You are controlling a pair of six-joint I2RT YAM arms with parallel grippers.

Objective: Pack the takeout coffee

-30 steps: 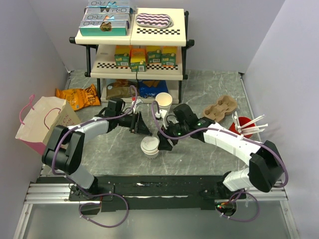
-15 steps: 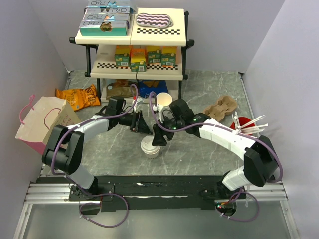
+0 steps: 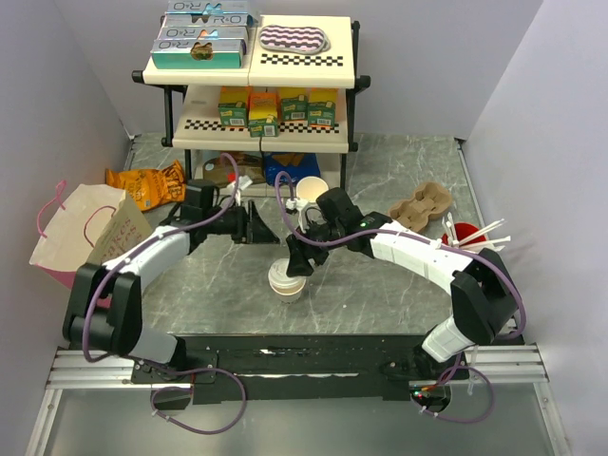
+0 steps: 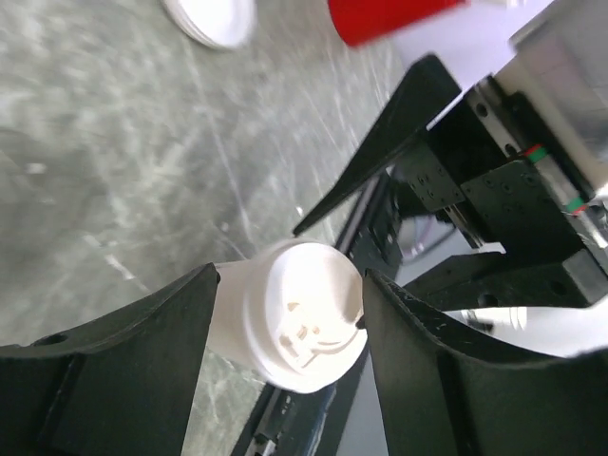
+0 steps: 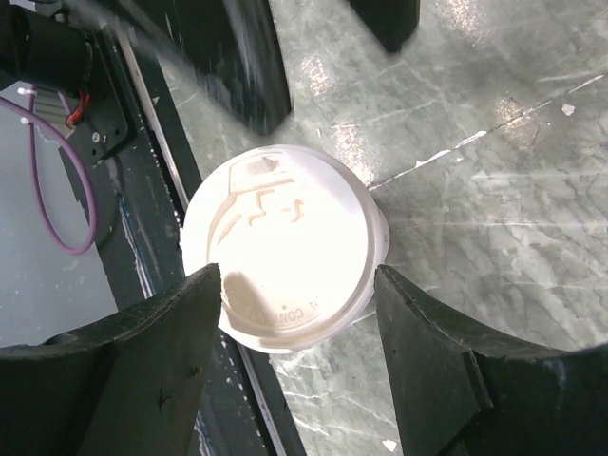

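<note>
Cream paper under a white lid: I am seeing one takeout coffee (image 3: 285, 281) standing upright on the grey desk (image 3: 399, 285), near the front edge between my two arms. My right gripper (image 3: 296, 258) is hovering over it, jaws apart, one finger on each side of the lid. My left gripper (image 3: 258, 226) is hanging just behind the cup, jaws apart and empty. One paper bag (image 3: 90, 228) is sitting far left; one cardboard carrier (image 3: 423, 204) and one red cup (image 3: 464, 237) are sitting right.

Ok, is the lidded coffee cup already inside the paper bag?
No, the lidded coffee cup stands on the table between the arms, well apart from the paper bag at the left.
</note>
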